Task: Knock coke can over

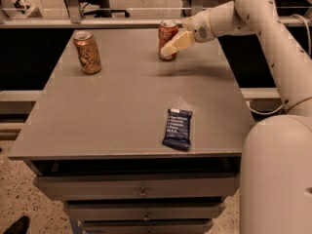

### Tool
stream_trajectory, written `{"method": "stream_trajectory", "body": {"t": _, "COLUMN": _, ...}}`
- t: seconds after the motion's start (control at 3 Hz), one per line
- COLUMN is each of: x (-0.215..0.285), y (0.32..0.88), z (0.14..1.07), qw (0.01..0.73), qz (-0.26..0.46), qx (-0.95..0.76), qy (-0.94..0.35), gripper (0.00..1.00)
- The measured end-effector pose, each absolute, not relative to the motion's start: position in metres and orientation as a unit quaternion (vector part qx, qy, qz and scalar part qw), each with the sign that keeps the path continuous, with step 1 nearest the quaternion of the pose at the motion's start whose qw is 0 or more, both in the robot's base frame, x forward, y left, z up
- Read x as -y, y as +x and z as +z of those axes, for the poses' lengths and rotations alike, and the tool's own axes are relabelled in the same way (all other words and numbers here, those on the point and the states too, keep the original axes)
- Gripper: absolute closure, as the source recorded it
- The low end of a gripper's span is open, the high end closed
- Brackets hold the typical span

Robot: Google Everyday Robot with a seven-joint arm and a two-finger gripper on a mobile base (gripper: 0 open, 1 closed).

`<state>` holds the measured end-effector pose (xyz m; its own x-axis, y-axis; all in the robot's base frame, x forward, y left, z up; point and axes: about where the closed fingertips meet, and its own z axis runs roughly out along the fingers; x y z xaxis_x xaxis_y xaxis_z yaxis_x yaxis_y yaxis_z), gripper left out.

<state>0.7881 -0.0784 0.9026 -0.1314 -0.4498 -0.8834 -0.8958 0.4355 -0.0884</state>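
Note:
The coke can (166,37), red-orange with a silver top, stands upright near the far edge of the grey table (122,111). My gripper (171,46) reaches in from the right on the white arm, and its cream fingertips (176,43) overlap the can's lower right side. The can shows no tilt.
A gold-brown patterned can (87,52) stands upright at the far left of the table. A dark blue snack bar wrapper (178,127) lies flat near the front right. Drawers sit below the tabletop. My white arm and body fill the right side.

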Motion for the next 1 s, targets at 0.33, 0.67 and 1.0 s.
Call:
{"method": "stream_trajectory", "body": {"t": 0.33, "x": 0.055, "y": 0.782, "z": 0.898, "qw": 0.472, "qz": 0.305, "qx": -0.684, "qy": -0.466, "gripper": 0.00}}
{"method": "stream_trajectory", "body": {"t": 0.67, "x": 0.029, "y": 0.756, "z": 0.913, "qw": 0.481, "qz": 0.361, "qx": -0.640, "qy": -0.478, "gripper": 0.00}}
{"method": "stream_trajectory", "body": {"t": 1.0, "x": 0.003, "y": 0.713, "z": 0.948, "qw": 0.487, "qz": 0.406, "qx": -0.580, "qy": -0.512, "gripper": 0.00}}
